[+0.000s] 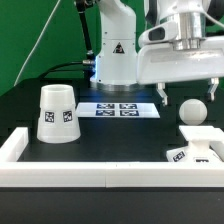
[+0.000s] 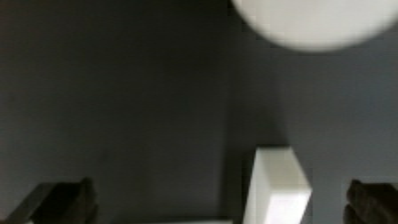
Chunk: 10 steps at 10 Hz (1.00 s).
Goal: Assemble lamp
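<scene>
In the exterior view you have one gripper [image 1: 188,90], hanging over the exterior view's right side of the black table [image 1: 115,135]. Its two fingers [image 1: 162,93] are spread wide and grasp nothing. Just below it is the one bulb [image 1: 192,111], ball end up, apart from both fingers. The bulb stands just behind the one base [image 1: 208,148], which lies against the rail [image 1: 100,172] at the near right. The bulb is not screwed in. The one shade [image 1: 57,113] stands upright well apart on the left, narrow end up, and its inside is hidden from you.

All three lamp parts lie inside the rail, which borders the near and left edges of the table. One marker board [image 1: 120,108] lies flat between the shade and the bulb, further back. Its tags number four.

For labels, you can see two square tags on the shade and two on the base. A triangular warning sign [image 1: 117,47] sits on the arm's pedestal. None of this can be read as writing.

In the wrist view the gripper [image 2: 219,200] again shows two dark fingertips [image 2: 63,200] far apart. A white slab [image 2: 279,185] lies between them, touching neither, and you cannot tell which part it is. The bulb [image 2: 320,25] shows as one blurred white ball beyond it.
</scene>
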Tool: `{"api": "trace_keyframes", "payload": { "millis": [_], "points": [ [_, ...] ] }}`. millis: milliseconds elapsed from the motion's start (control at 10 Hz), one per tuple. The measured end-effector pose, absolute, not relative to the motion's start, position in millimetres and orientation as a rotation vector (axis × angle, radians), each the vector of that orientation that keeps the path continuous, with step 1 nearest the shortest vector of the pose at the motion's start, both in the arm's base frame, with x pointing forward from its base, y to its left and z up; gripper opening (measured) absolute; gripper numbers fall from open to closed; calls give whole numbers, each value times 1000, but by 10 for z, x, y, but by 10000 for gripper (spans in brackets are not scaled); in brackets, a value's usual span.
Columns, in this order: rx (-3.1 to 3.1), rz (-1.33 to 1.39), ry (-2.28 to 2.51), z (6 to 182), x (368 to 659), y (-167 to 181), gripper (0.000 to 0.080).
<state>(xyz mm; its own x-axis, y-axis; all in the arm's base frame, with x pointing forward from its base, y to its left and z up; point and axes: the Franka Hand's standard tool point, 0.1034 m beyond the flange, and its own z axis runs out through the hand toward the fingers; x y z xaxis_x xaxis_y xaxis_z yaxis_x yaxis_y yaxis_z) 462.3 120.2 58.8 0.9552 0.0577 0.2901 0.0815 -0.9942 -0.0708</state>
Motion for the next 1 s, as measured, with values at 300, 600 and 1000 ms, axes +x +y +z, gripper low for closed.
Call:
{"api": "trace_keyframes", "payload": {
  "millis": [300, 600, 1000],
  "points": [
    [-3025, -445, -86, 588, 4630, 1194, 698],
    [-2998, -379, 266, 548, 4487, 1238, 698],
    [-2956, -334, 521, 510, 4421, 1254, 698]
  ]
}}
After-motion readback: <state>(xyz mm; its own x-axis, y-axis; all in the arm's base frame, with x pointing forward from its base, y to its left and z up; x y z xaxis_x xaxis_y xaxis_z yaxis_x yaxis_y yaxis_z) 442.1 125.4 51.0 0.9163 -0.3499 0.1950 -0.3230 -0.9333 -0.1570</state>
